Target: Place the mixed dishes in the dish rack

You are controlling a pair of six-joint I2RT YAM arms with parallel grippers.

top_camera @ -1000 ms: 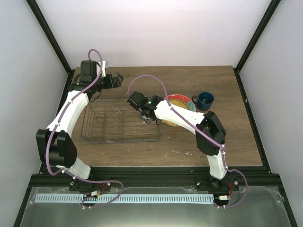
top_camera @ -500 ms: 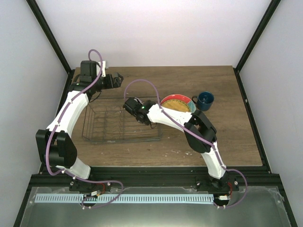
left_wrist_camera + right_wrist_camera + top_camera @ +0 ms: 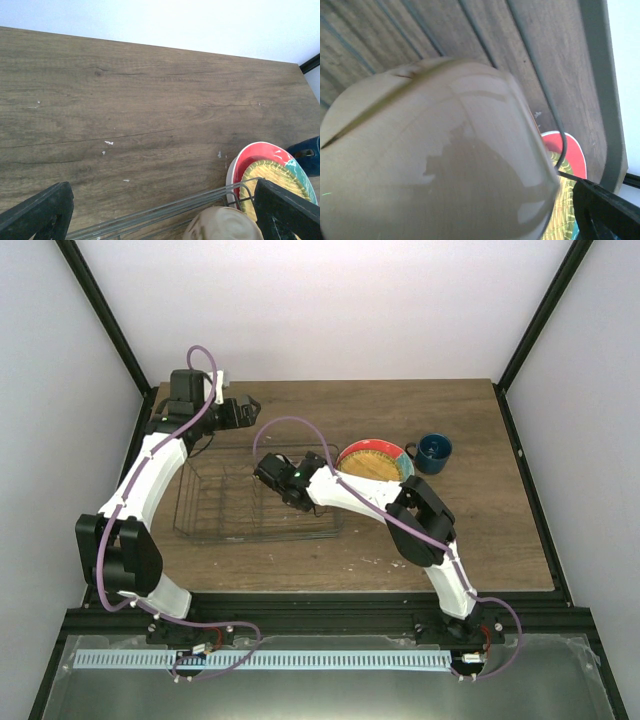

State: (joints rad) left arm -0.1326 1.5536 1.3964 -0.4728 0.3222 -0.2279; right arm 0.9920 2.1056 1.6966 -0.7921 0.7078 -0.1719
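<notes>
The right gripper (image 3: 272, 476), open above the small cream bowl (image 3: 430, 150), hangs over the right end of the dish rack (image 3: 210, 508), while the left gripper (image 3: 243, 407), fingers spread, waits clear behind.

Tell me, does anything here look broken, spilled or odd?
Small white flecks lie scattered on the wooden table, like crumbs or chipped finish. The cream bowl shows a dark streak; crack or glaze, I cannot tell.

Count: 2 plates seen, stacked: red plate (image 3: 250, 153) and yellow-orange plate (image 3: 272, 172). 1 mug (image 3: 436, 448). 1 cream bowl (image 3: 222, 226). 1 dish rack (image 3: 215, 508). 2 arms: left arm (image 3: 150, 470), right arm (image 3: 360, 495).
</notes>
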